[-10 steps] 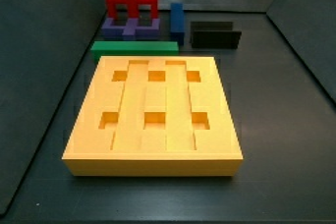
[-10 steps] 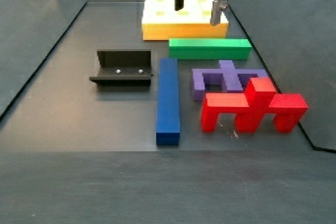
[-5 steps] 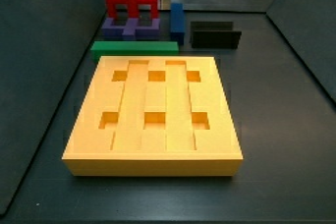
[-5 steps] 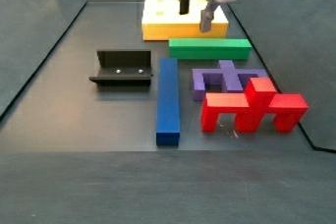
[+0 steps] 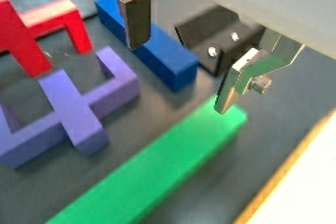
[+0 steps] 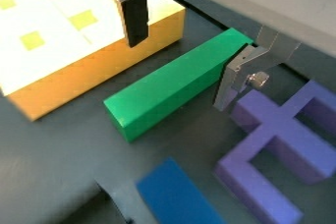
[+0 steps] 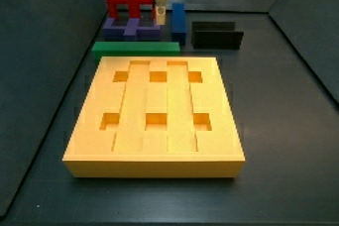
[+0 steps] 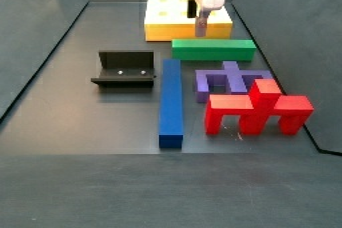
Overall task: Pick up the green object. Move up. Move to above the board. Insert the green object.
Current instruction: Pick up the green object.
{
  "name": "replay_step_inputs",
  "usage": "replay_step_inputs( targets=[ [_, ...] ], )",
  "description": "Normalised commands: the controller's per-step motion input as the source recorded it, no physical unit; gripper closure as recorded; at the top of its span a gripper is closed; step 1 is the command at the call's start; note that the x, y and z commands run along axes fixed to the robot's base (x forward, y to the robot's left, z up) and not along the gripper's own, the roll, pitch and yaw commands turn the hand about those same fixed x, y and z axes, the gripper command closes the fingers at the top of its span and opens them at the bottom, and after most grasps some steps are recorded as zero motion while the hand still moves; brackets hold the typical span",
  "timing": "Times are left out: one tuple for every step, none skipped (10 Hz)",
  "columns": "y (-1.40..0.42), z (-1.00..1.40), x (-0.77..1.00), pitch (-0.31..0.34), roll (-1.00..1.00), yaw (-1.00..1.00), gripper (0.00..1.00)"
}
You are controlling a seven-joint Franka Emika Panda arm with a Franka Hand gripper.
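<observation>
Gripper (image 6: 184,56) hanging open astride green object (image 6: 175,84), untouched (lying near board's (image 6: 79,46) edge); no writing legible.

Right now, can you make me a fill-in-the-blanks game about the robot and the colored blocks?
1. The pincer hangs open above the ___ object.
2. The board has ___ square holes.
3. The green object lies flat between the board and the ___ block.

Missing words: green; six; purple
</observation>
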Motion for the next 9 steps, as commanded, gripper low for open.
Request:
replay_step_inputs(
  targets=[
    [-0.23, -0.42, -0.47, -0.117, -0.11, -0.35, 0.00],
    [-0.21, -0.35, -0.50, -0.053, -0.03, -0.39, 0.00],
    [-0.07, -0.24, -0.49, 0.000, 0.01, -0.19, 0.00],
    [-0.07, -0.15, -0.35, -0.020, 0.00, -0.15, 0.00],
    [-0.07, -0.24, 0.00, 0.000, 0.00, 0.00, 0.00],
    [-0.10, -0.33, 0.10, 0.000, 0.00, 0.00, 0.00],
    [-0.14, -0.36, 0.08, 0.000, 0.00, 0.09, 0.00],
    [-0.15, -0.37, 0.00, 0.000, 0.00, 0.08, 0.00],
    [-0.14, -0.33, -0.04, 0.000, 0.07, 0.11, 0.00]
  ],
)
